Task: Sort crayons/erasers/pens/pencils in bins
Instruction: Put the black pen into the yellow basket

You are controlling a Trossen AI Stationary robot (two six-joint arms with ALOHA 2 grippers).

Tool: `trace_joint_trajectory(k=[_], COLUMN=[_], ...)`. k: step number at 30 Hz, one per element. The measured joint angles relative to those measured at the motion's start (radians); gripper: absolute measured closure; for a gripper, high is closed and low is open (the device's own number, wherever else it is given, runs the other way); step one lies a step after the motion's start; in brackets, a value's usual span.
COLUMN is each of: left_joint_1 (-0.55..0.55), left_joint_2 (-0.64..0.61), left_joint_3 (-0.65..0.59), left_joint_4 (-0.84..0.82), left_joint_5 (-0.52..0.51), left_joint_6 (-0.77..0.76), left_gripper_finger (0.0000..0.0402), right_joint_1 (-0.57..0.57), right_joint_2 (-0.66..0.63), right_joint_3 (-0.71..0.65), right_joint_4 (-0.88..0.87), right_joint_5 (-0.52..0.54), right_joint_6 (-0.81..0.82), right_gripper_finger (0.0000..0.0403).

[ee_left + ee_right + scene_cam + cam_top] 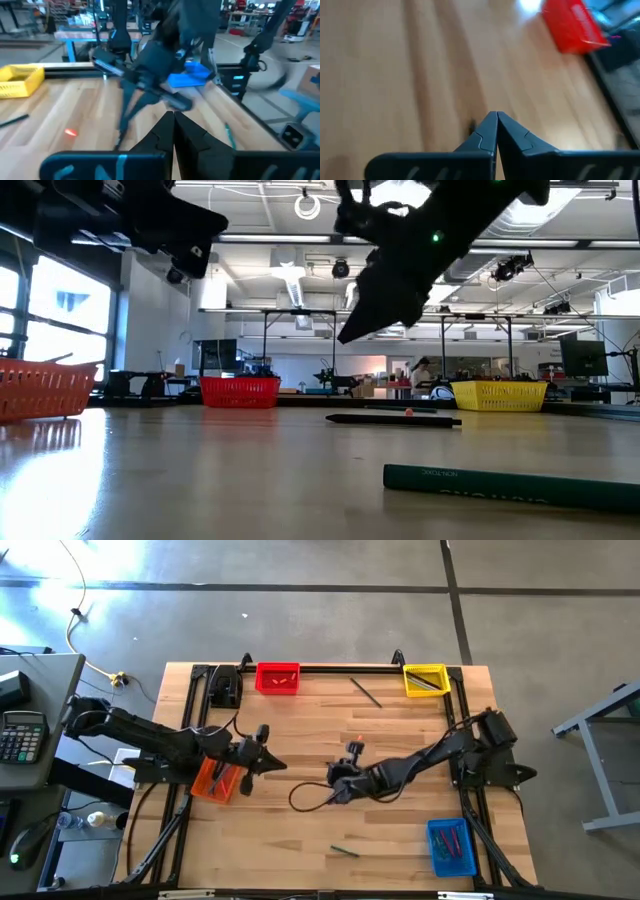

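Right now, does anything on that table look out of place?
Yes: a dark pencil lies loose between the red bin and yellow bin, a green pencil near the front edge, and a tiny eraser mid-table, all outside bins.
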Motion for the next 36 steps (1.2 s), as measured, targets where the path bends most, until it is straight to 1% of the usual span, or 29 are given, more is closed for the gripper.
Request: trace_joint_trajectory(k=[2, 3, 5, 7, 9, 10, 12, 13, 15, 18, 20, 23, 26, 29, 33, 36], left_joint_1=[0.017, 0.025, 0.038, 0.051, 0.060, 0.064, 0.072, 0.077, 0.087, 0.108, 0.120, 0.131, 0.130, 0.128, 0.128, 0.128], left_joint_2=[0.016, 0.023, 0.039, 0.055, 0.075, 0.083, 0.097, 0.105, 0.118, 0.125, 0.130, 0.129, 0.130, 0.130, 0.130, 0.130], left_joint_3=[-0.012, -0.015, -0.018, -0.021, -0.021, -0.021, -0.021, -0.021, -0.021, -0.021, -0.021, -0.021, -0.021, -0.021, -0.021, -0.021], left_joint_4=[0.026, 0.040, 0.068, 0.076, 0.095, 0.096, 0.092, 0.096, 0.097, 0.109, 0.121, 0.131, 0.121, 0.120, 0.114, 0.113], left_joint_5=[0.001, 0.001, 0.001, 0.001, 0.001, 0.001, 0.001, 0.001, -0.006, -0.015, -0.016, -0.018, -0.018, -0.018, -0.018, -0.018], left_joint_6=[0.013, 0.018, 0.038, 0.042, 0.042, 0.041, 0.041, 0.045, 0.063, 0.074, 0.073, 0.063, 0.058, 0.057, 0.058, 0.058], left_gripper_finger=[0.0402, 0.0402, 0.0402, 0.0402, 0.0402, 0.0402, 0.0402, 0.0402, 0.0401, 0.0401, 0.0401, 0.0401, 0.0401, 0.0401, 0.0401, 0.0401], right_joint_1=[-0.014, -0.023, -0.053, -0.088, -0.120, -0.133, -0.153, -0.158, -0.163, -0.162, -0.159, -0.153, -0.157, -0.170, -0.187, -0.199], right_joint_2=[-0.022, -0.034, -0.052, -0.063, -0.077, -0.087, -0.117, -0.131, -0.164, -0.183, -0.167, -0.115, -0.062, -0.012, 0.020, 0.028], right_joint_3=[-0.010, -0.036, -0.128, -0.242, -0.353, -0.396, -0.453, -0.465, -0.462, -0.378, -0.300, -0.209, -0.143, -0.109, -0.095, -0.093], right_joint_4=[0.036, 0.094, 0.278, 0.486, 0.665, 0.724, 0.764, 0.751, 0.645, 0.389, 0.216, 0.052, -0.034, -0.090, -0.096, -0.114], right_joint_5=[-0.069, -0.116, -0.229, -0.361, -0.455, -0.496, -0.561, -0.567, -0.560, -0.511, -0.481, -0.462, -0.446, -0.457, -0.457, -0.462], right_joint_6=[-0.038, -0.068, -0.123, -0.141, -0.124, -0.097, -0.036, -0.005, 0.040, 0.075, 0.090, 0.111, 0.111, 0.111, 0.112, 0.113], right_gripper_finger=[0.0403, 0.0403, 0.0403, 0.0403, 0.0403, 0.0403, 0.0403, 0.0403, 0.0403, 0.0394, 0.0377, 0.0342, 0.0308, 0.0289, 0.0288, 0.0304])
